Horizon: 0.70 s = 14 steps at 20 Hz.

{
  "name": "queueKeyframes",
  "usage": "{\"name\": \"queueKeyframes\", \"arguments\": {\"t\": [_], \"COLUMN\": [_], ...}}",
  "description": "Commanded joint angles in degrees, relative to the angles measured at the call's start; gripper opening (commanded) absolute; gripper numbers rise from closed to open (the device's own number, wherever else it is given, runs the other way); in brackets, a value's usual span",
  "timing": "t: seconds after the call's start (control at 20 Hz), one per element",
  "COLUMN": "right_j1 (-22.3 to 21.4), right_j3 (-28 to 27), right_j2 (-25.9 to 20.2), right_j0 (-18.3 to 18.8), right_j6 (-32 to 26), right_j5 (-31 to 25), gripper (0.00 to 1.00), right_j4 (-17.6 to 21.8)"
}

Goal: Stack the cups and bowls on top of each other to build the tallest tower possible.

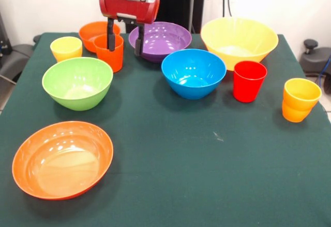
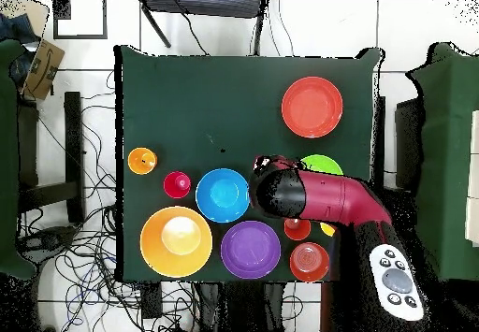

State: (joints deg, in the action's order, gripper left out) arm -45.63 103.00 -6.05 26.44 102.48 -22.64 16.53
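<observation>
- the gripper (image 1: 124, 45) hangs at the far side of the green table (image 1: 170, 160), its two dark fingers spread apart.
- one finger (image 1: 110, 36) hangs in the air in front of the orange cup (image 1: 109, 53); the other finger hangs outside that cup, in front of the purple bowl (image 1: 160, 41). nothing is pinched: the jaws hang open, clear of the cup's rim.
- the orange cup stands upright, just in front of the small orange bowl (image 1: 95, 31) and just behind the green bowl (image 1: 77, 82).
- the pale yellow cup (image 1: 66, 48) stands upright beside the orange cup, toward the table edge.
- the blue bowl (image 1: 193, 73) sits mid-table, between the purple bowl and the big yellow bowl (image 1: 239, 41).
- the red cup (image 1: 249, 80) stands just beside the blue bowl, in front of the yellow bowl.
- the amber cup (image 1: 299, 99) stands apart from the rest, near the table's edge on the red cup's side.
- the wide orange bowl (image 1: 62, 159) lies alone at the near corner, well apart from the others.
- every piece rests open side up on the cloth; none is stacked on another.
- from overhead the red arm (image 2: 323, 197) covers part of the green bowl (image 2: 321, 165) and the area around the orange cup (image 2: 297, 228).
</observation>
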Motion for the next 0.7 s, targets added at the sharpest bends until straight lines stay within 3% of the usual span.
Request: {"name": "queueKeyframes", "arguments": {"t": [0.05,0.7], "right_j1": [-0.2,0.7], "right_j3": [4.1,3.6], "right_j2": [-4.3,-4.9], "right_j0": [0.7,2.1], "right_j6": [2.5,1.6], "right_j5": [-1.0,0.3], "gripper": [1.00,1.00], "right_j4": [-0.3,0.7]}}
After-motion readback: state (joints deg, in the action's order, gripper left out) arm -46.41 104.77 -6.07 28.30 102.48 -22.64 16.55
